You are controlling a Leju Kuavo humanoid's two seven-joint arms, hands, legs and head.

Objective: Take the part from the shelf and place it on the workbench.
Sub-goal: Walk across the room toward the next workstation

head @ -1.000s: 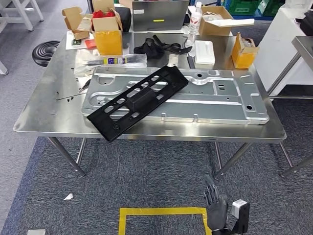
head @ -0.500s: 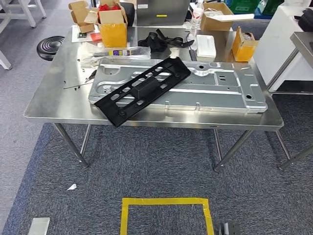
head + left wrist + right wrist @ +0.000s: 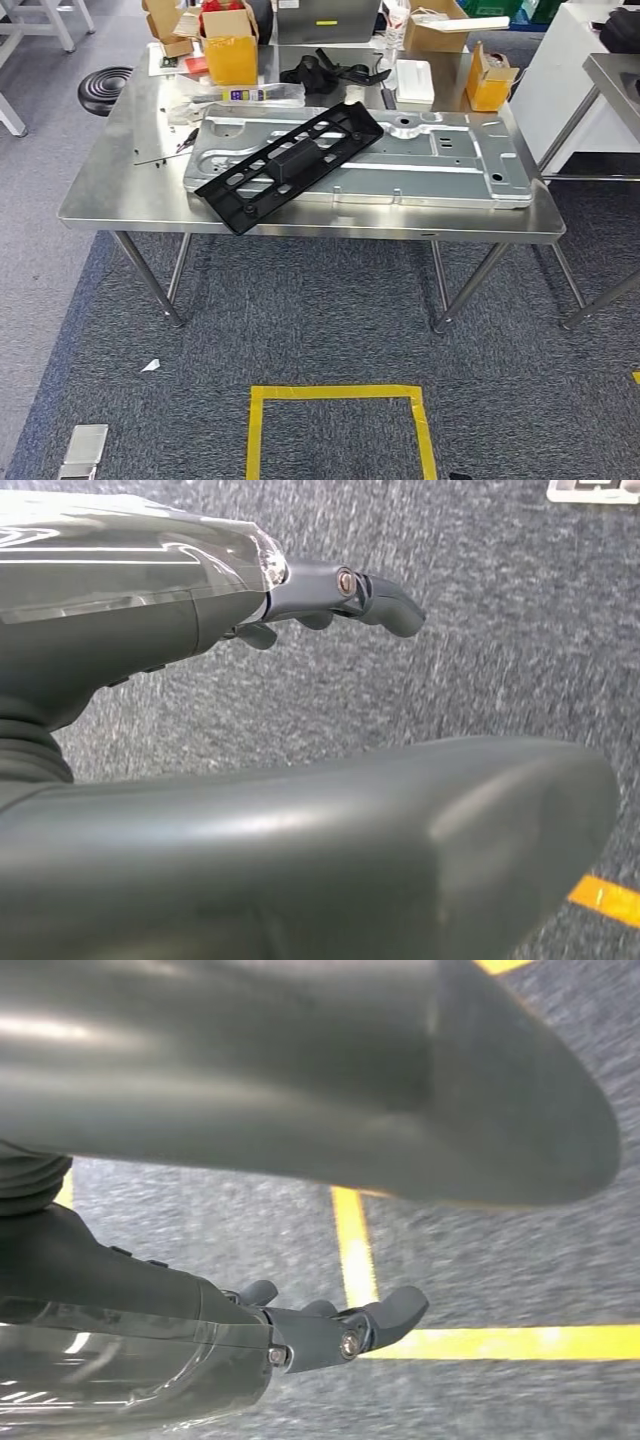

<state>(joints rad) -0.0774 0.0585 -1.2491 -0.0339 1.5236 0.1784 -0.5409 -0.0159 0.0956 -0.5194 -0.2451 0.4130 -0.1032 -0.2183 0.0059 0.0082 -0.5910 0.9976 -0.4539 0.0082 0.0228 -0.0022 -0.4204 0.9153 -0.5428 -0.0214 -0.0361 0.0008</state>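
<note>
Since the earlier head pictures the whole scene has slid up and back, which is the camera's move and not the things'; the right hand that showed low at the right a second ago has gone from the head view; the black part [image 3: 290,167] lies as it lay, slantwise across the near left end of the long silver metal panel [image 3: 423,160], its near corner jutting over the panel's front edge onto the bare desk [image 3: 113,190].

At the far left a black ribbed round object [image 3: 106,88] sits on the grey carpet floor [image 3: 317,310], beside the desk's left end; near the bottom left corner a small silver plate [image 3: 84,445] lies on the carpet; an open yellow cardboard box [image 3: 230,48] stands at the desk's far left, with a plastic-wrapped item [image 3: 253,95] just in front of it; black straps [image 3: 332,72] lie behind the panel's middle; a white box [image 3: 414,82] sits to their right; a second small yellow box [image 3: 487,80] stands at the far right end; a yellow tape rectangle [image 3: 340,395] marks the floor before the desk.

The left hand [image 3: 332,590] hangs over the carpet, its fingers [image 3: 385,605] held out almost straight and holding nothing; the right hand [image 3: 340,1330] hangs over the tape lines, fingers [image 3: 396,1315] likewise extended, holding nothing.
</note>
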